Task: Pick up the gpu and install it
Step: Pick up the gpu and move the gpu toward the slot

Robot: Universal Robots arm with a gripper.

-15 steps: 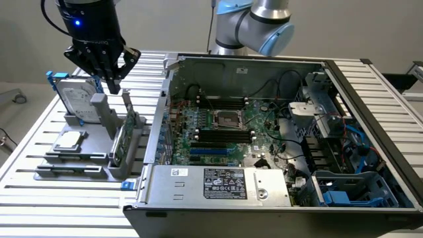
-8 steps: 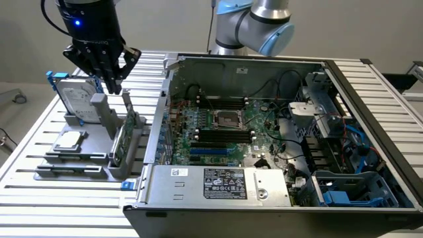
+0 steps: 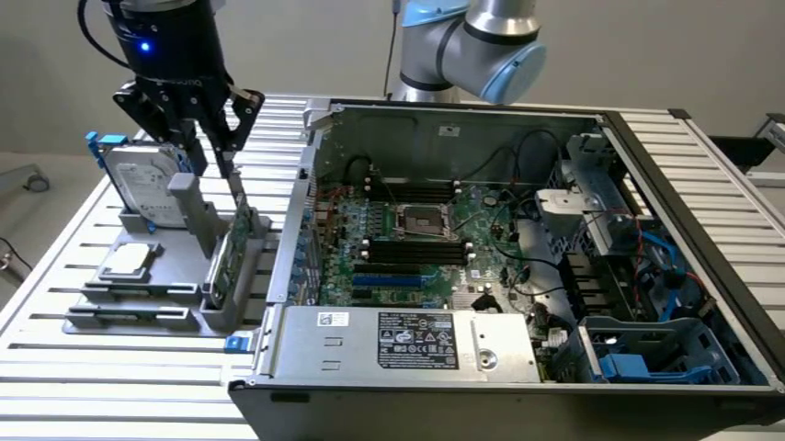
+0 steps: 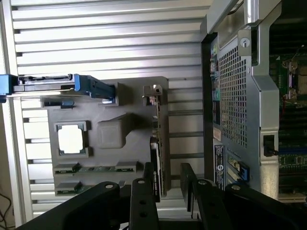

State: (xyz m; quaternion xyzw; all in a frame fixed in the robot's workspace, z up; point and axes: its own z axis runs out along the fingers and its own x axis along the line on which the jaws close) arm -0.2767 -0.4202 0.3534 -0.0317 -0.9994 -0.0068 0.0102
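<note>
Just past the hard drive [image 3: 139,179], the pincer [image 3: 211,152] hangs partly open, holding nothing. The gpu [image 3: 237,241] stands on edge in the grey holder [image 3: 135,303] directly beneath it. A sound grip likely needs the card centred between the fingers [image 4: 144,201], with the pads flat on both faces.

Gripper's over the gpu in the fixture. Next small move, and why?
Probably lower straight down. The gripper is open above the gpu, which stands on edge in the grey holder; in the wrist view the card's edge lies between the fingers, and nothing is gripped yet.
</note>
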